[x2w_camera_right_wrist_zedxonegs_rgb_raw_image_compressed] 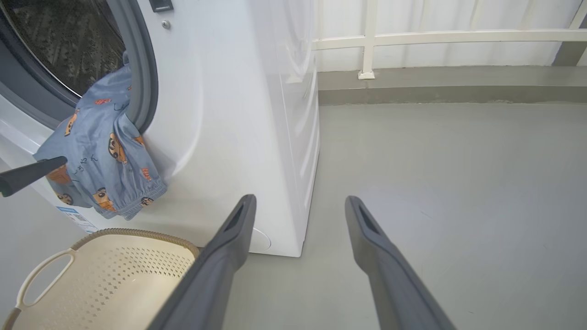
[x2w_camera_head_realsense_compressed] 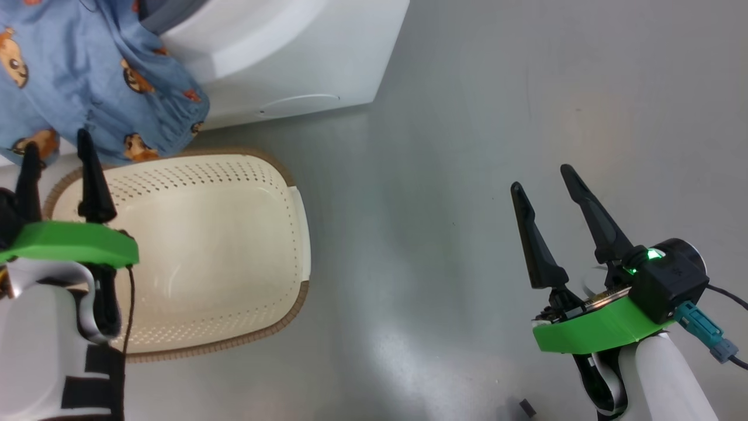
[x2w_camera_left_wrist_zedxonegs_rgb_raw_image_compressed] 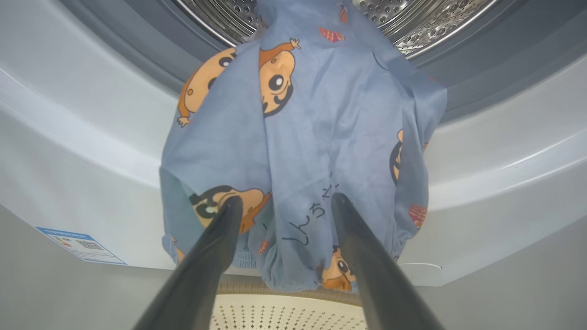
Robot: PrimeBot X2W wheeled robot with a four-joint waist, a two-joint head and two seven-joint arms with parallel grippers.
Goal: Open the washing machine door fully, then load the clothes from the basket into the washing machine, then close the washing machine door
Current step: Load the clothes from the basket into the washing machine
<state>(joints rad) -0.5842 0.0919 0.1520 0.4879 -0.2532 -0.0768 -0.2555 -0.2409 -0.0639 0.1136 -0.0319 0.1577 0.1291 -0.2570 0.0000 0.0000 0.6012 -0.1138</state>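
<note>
Step 2 of 3, loading, and by the look of it near its end: 1 blue garment (x2w_camera_left_wrist_zedxonegs_rgb_raw_image_compressed: 312, 146) lies half in, top end inside the drum (x2w_camera_left_wrist_zedxonegs_rgb_raw_image_compressed: 412, 23), the rest draped out over the grey seal (x2w_camera_left_wrist_zedxonegs_rgb_raw_image_compressed: 137, 50) and down the washer (x2w_camera_right_wrist_zedxonegs_rgb_raw_image_compressed: 220, 114) front, hem dangling just above the basket (x2w_camera_head_realsense_compressed: 204, 175). The basket sits on the floor (x2w_camera_head_realsense_compressed: 467, 117) right against the washer and looks empty as far as its inside shows, so I'd call this the last piece. The drum mouth is clear for loading. Next move, my read: get the hanging part up over the seal lip and fully into the drum, either by pinching low on the fabric and lifting it in, or by pushing the bulk inward. Nothing should be left across the seal, or the door will trap it on closing. Then step 3, the door. Left gripper (x2w_camera_left_wrist_zedxonegs_rgb_raw_image_compressed: 285, 201): 2 fingers spread wide, holding nothing, aimed straight at the lower half of the garment with the tips at its surface; I can't tell whether they touch the cloth or sit just short of it. Right gripper (x2w_camera_head_realsense_compressed: 540, 177): also spread wide and empty, over bare floor, well apart from the basket and garment, to the right of the washer's corner.
</note>
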